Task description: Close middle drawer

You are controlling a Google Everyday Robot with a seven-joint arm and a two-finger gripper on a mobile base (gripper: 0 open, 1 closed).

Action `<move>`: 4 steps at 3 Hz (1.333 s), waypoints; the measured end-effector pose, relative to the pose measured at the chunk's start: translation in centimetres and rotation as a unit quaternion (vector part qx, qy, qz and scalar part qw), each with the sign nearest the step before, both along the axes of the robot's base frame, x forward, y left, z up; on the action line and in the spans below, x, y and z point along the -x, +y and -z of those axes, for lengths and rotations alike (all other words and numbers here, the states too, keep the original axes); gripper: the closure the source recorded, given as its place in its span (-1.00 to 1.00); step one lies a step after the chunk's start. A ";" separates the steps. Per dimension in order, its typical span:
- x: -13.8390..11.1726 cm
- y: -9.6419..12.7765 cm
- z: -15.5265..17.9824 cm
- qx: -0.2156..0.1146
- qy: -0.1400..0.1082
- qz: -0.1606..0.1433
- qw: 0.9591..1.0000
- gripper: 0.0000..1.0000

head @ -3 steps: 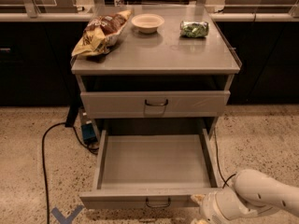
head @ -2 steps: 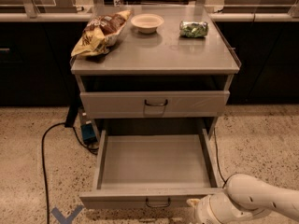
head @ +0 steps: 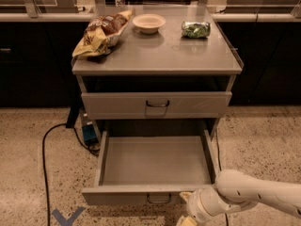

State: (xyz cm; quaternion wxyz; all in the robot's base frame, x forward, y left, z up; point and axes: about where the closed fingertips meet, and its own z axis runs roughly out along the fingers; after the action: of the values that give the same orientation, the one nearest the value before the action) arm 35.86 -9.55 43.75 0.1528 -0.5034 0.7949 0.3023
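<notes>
While the gripper [head: 188, 216] is seen at the bottom edge, just in front of the right part of the open drawer's front, contact cannot be confirmed. It is fully open; whether anything is held cannot be told.

One middle drawer [head: 157, 161] is pulled far out, directly beyond and left of the gripper. One wire handle [head: 159, 199] is sited just left of the gripper. One closed upper drawer front [head: 117, 106] is seen farther beyond.

Three items are counted on the cabinet top [head: 155, 55], well beyond the gripper: one chip bag [head: 101, 32], one bowl [head: 148, 22], one green can [head: 196, 29].

One cable [head: 44, 159] is laid on the floor [head: 263, 140], far left of the gripper.
</notes>
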 end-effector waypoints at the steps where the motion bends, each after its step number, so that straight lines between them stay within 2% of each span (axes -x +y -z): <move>1: 0.0 0.0 0.0 0.000 0.000 0.000 1.000 -1.00; 3: -2.7 0.0 -0.3 -0.007 -0.025 0.014 1.000 -1.00; 4: -6.5 0.8 -1.3 -0.012 -0.050 0.020 0.998 -1.00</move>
State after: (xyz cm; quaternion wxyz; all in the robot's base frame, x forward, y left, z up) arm 42.35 -8.72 45.03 0.2048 -0.5002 0.7923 0.2831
